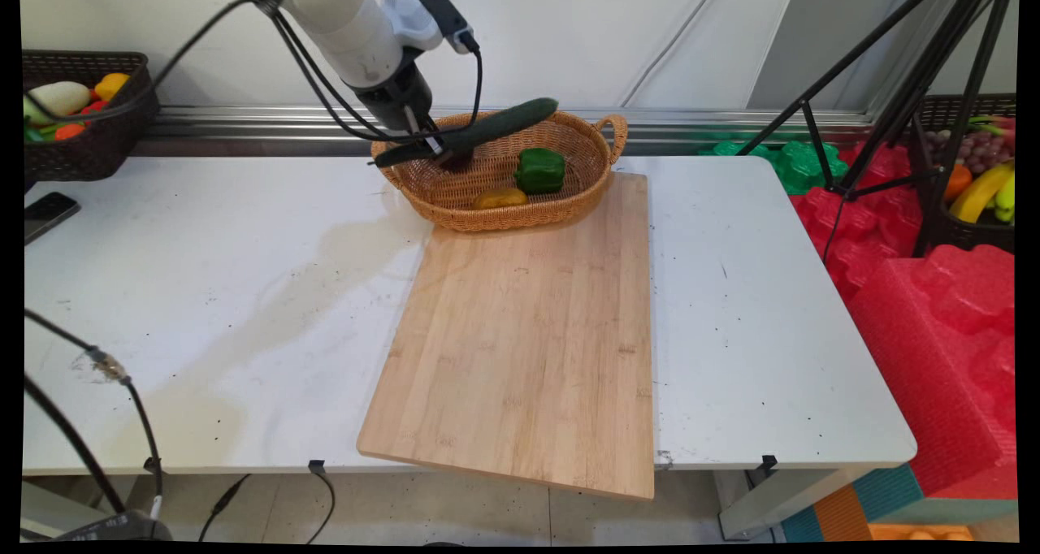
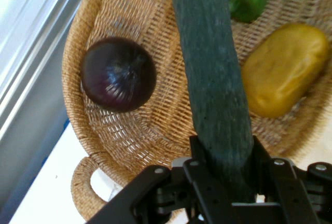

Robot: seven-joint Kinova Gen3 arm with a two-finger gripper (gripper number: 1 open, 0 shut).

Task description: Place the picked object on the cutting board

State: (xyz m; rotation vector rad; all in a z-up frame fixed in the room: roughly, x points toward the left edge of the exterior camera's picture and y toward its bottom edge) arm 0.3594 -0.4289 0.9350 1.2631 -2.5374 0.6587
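Table (image 1: 203, 294): one, white.
Cutting board (image 1: 528, 335): one, bamboo, its far edge touching the basket.
Basket (image 1: 487, 209): one wicker oval, holding one green pepper (image 1: 539, 170), one yellow potato (image 1: 500, 198), one purple onion (image 2: 118, 73).
Cucumber (image 1: 496, 126): one, tilted above the basket.
Gripper (image 1: 429, 144): jaws clamped on the cucumber's lower end.

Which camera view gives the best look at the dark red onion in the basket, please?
The hand view: the onion lies unobstructed in the wicker basket, left of the cucumber that the gripper holds. In the main view the gripper and cucumber almost wholly hide it.
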